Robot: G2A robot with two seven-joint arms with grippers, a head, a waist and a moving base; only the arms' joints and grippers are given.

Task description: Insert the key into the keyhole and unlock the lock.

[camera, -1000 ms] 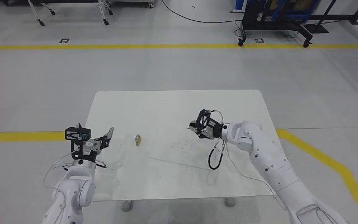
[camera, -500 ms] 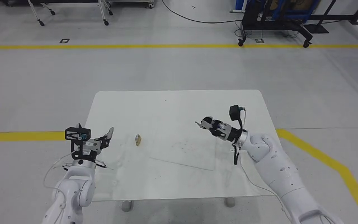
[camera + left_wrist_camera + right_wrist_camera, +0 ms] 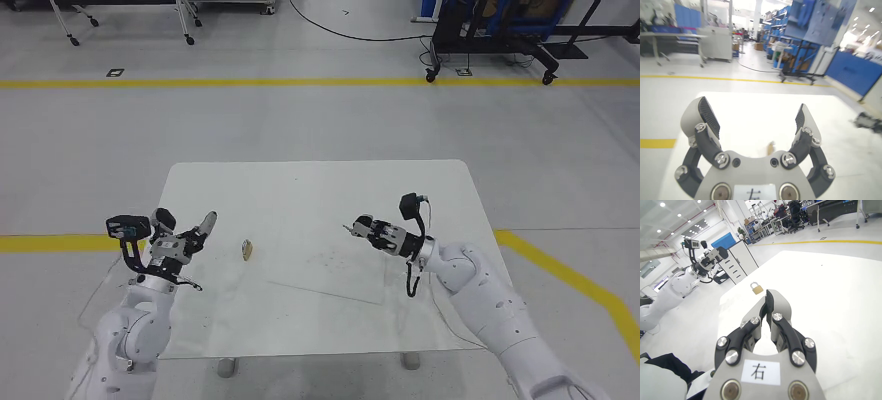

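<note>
Two grippers flank the brass padlock (image 3: 247, 249), which sits on the white table (image 3: 300, 190). From above, you see the padlock as a short sliver, its long axis running from the table's near edge toward the far one. The right wrist view shows you its broad face and silver shackle, and you can tell that it stands upright. Near the padlock's left, the left gripper (image 3: 752, 102) has its fingers spread wide. Well apart to the padlock's right, the right gripper (image 3: 767, 294) has its pads pressed together, and anything pinched between them is hidden.
</note>
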